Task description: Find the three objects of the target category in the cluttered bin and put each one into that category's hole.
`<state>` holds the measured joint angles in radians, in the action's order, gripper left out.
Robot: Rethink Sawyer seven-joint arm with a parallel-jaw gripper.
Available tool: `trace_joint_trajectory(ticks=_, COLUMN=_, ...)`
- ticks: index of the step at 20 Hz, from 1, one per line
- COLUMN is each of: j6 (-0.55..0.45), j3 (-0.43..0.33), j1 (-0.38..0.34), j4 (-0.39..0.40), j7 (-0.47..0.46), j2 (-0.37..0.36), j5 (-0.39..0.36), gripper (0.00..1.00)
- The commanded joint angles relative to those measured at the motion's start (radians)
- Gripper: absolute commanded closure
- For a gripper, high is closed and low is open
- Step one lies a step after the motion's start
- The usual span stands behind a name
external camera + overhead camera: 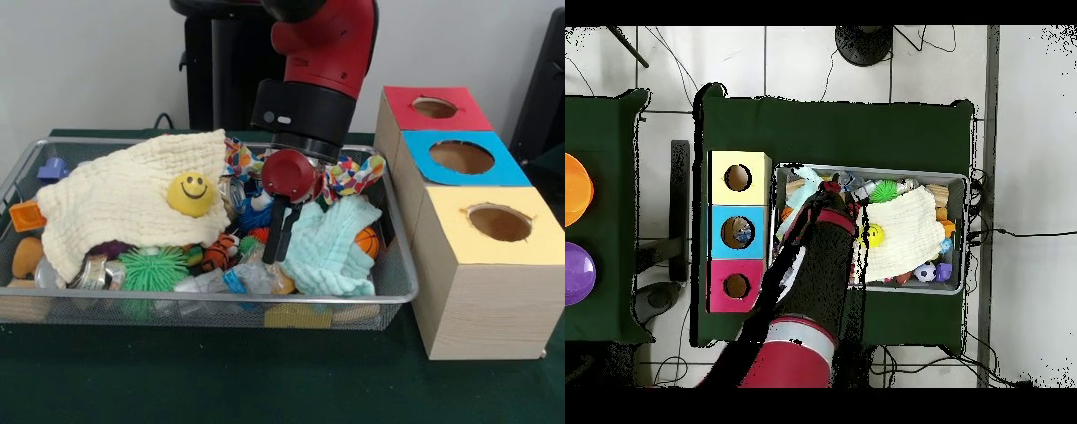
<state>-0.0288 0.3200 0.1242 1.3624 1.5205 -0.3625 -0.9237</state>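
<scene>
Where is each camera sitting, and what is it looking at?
Front view: sits across the table, faces the wire mesh bin and the red and black arm's gripper coming down from above.
Overhead view: hangs above, looks straight down; the arm reaches up from the bottom.
Both show the yellow smiley ball and the yellow-topped wooden box.

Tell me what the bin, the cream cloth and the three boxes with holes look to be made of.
Bin: silvery metal wire mesh, since you can see through its walls. Cream cloth: soft woven fabric, probably cotton, with a crinkled waffle texture and limp folds. Boxes: pale wood or wood-look board with visible grain lines; their red, blue and yellow tops look matte, like paper or paint.
</scene>
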Motion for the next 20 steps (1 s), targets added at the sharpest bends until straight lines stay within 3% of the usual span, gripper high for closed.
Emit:
trace_joint_trajectory(ticks=1, j6=0.106, j3=0.194, j1=0.086, j4=-0.081, j7=0.302, j2=0.144, j5=0.114, gripper=0.0)
trace_joint_trajectory(ticks=10, j6=0.129, j3=0.23, j1=0.086, j4=-0.051, j7=0.245, j2=0.142, j5=0.211, gripper=0.0)
trace_joint_trajectory(ticks=13, j6=0.163, j3=0.293, j1=0.101, j4=-0.042, j7=0.262, j2=0.16, j5=0.269, gripper=0.0)
trace_joint_trajectory(ticks=20, j6=0.189, j3=0.285, j1=0.074, j4=-0.039, j7=0.229, j2=0.165, j5=0.32, gripper=0.0)
